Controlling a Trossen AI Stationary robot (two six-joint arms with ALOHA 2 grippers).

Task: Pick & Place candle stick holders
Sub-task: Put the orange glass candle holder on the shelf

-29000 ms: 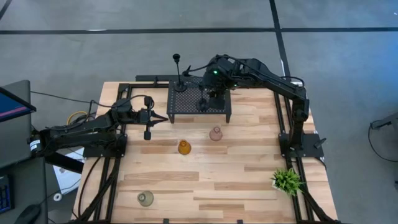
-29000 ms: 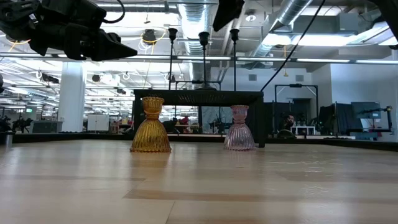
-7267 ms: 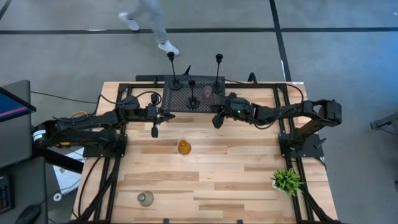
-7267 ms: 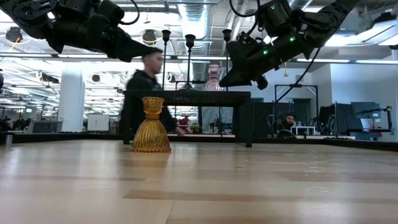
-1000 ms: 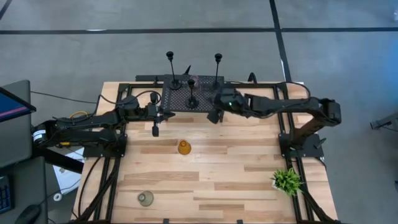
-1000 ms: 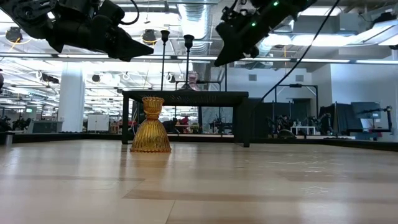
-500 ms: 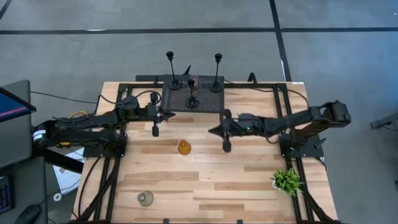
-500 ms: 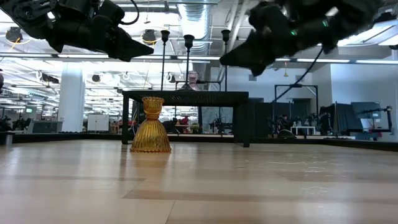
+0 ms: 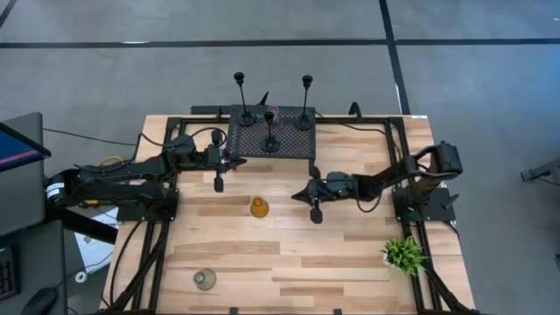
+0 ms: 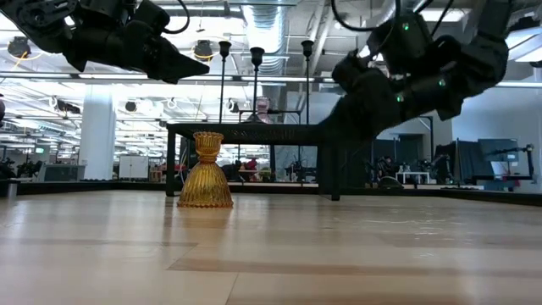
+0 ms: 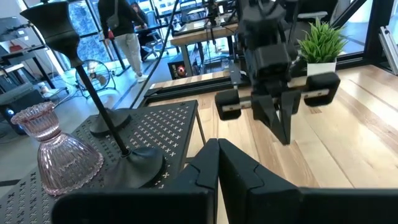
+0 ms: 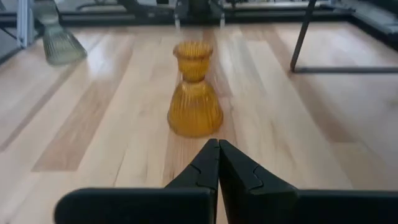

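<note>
Three slim black candle stick holders (image 9: pixel 271 140) and a pink one (image 11: pixel 59 149) stand on the black perforated rack (image 9: pixel 293 147) at the table's far side. An amber holder (image 9: pixel 259 207) stands on its wide base mid-table. A grey-green one (image 9: pixel 205 279) stands near the front left. My right gripper (image 9: pixel 297 194) is shut and hangs low, just right of the amber holder (image 12: pixel 194 90), pointing at it with a gap between. My left gripper (image 9: pixel 237 162) is shut with nothing in it and hovers at the rack's left front corner.
A small green potted plant (image 9: pixel 402 254) stands at the front right. The rack's legs (image 12: pixel 301 37) rise just beyond the amber holder. Bare wooden tabletop (image 9: pixel 289 262) lies between the amber holder and the near edge.
My right gripper has come down from over the rack toward the table's near edge. It has tipped to point at the amber holder from the right and has closed. The pink holder has moved from the table onto the rack.
</note>
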